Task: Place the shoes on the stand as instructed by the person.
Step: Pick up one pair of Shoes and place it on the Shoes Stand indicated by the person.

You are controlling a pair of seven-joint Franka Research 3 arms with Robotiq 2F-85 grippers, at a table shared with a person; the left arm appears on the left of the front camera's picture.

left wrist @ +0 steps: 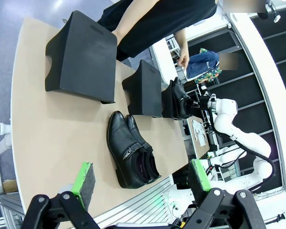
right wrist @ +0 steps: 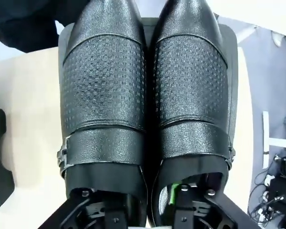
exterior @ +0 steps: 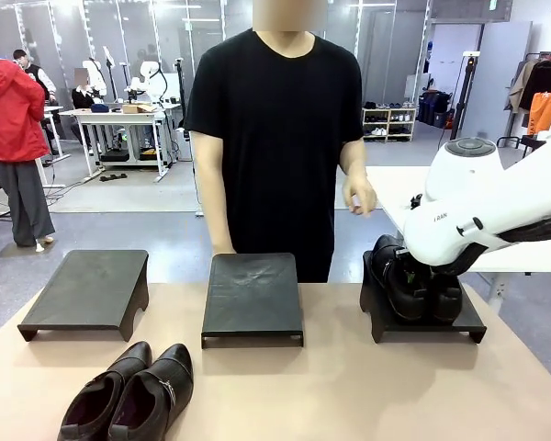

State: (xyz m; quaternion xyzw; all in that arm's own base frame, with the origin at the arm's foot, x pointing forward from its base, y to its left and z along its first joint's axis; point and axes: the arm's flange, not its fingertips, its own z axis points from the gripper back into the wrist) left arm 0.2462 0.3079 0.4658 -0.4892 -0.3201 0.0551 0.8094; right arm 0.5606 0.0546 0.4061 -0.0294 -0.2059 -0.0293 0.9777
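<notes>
One pair of glossy black shoes (exterior: 129, 397) with a strap and buckle lies on the table at front left; the same shoes (left wrist: 131, 152) lie just beyond my left gripper (left wrist: 142, 179), which hangs open and empty. A second buckled pair (right wrist: 145, 95) stands on the right stand (exterior: 473, 323), also seen as shoes (exterior: 413, 289). My right gripper (right wrist: 143, 210) reaches into their openings, one finger in each shoe, astride the two touching inner walls. Its tips are hidden inside. The person (exterior: 275, 119) stands behind the middle stand (exterior: 253, 294), one hand (exterior: 358, 195) raised.
The left stand (exterior: 87, 289) and the middle stand carry nothing. Bare tabletop (exterior: 349, 386) spreads in front of the stands. My right arm (exterior: 496, 202) comes in over the table's right end. A white table (exterior: 395, 184) stands behind the person.
</notes>
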